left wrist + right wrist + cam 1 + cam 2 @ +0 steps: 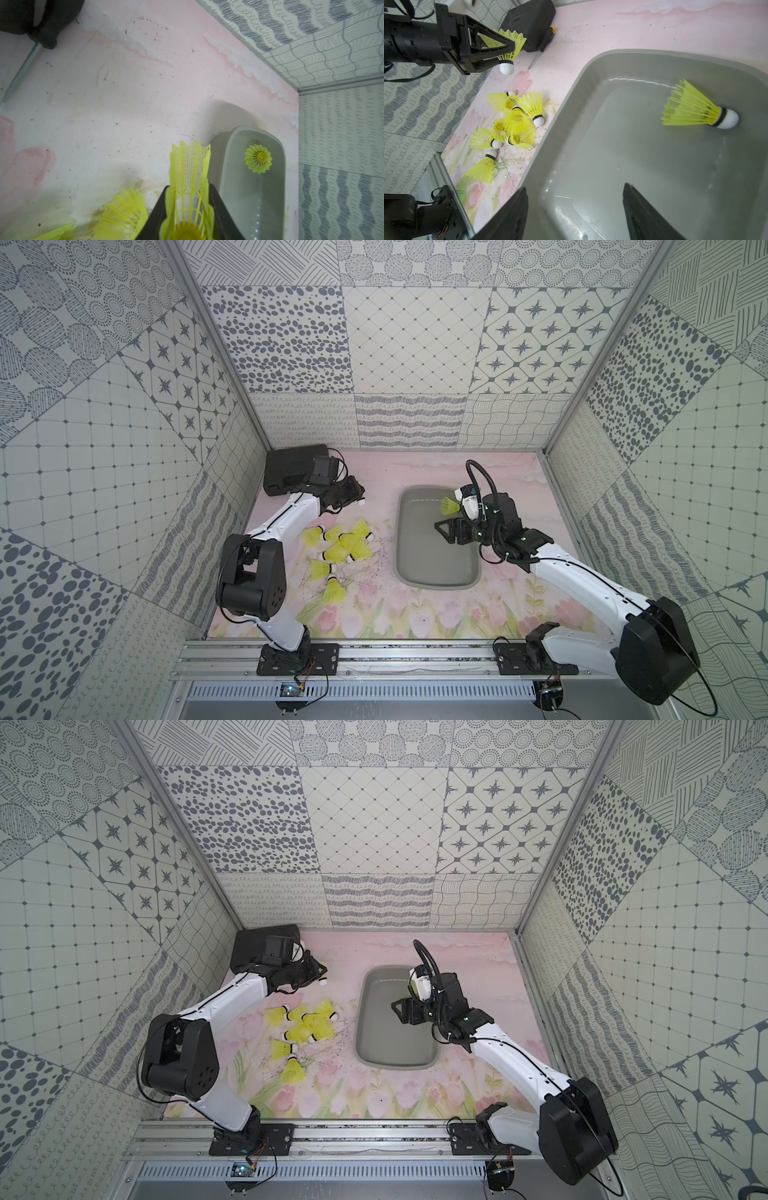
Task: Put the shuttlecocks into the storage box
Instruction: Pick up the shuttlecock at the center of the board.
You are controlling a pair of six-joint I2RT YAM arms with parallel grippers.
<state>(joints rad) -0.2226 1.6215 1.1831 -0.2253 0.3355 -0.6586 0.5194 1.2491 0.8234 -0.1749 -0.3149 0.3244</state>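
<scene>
The left gripper pinches a neon-yellow plastic shuttlecock beside the shallow grey plastic storage box, likely to carry it inside, while the right gripper hangs spread above this box

Each shuttlecock has a translucent neon-yellow plastic mesh skirt, a matt white tip and a matt black band. The storage box is smooth grey plastic with a soft sheen. The table cover looks matt, printed, and speckled with dark scuffs. The front rail is brushed metal. The black case is matt.
</scene>
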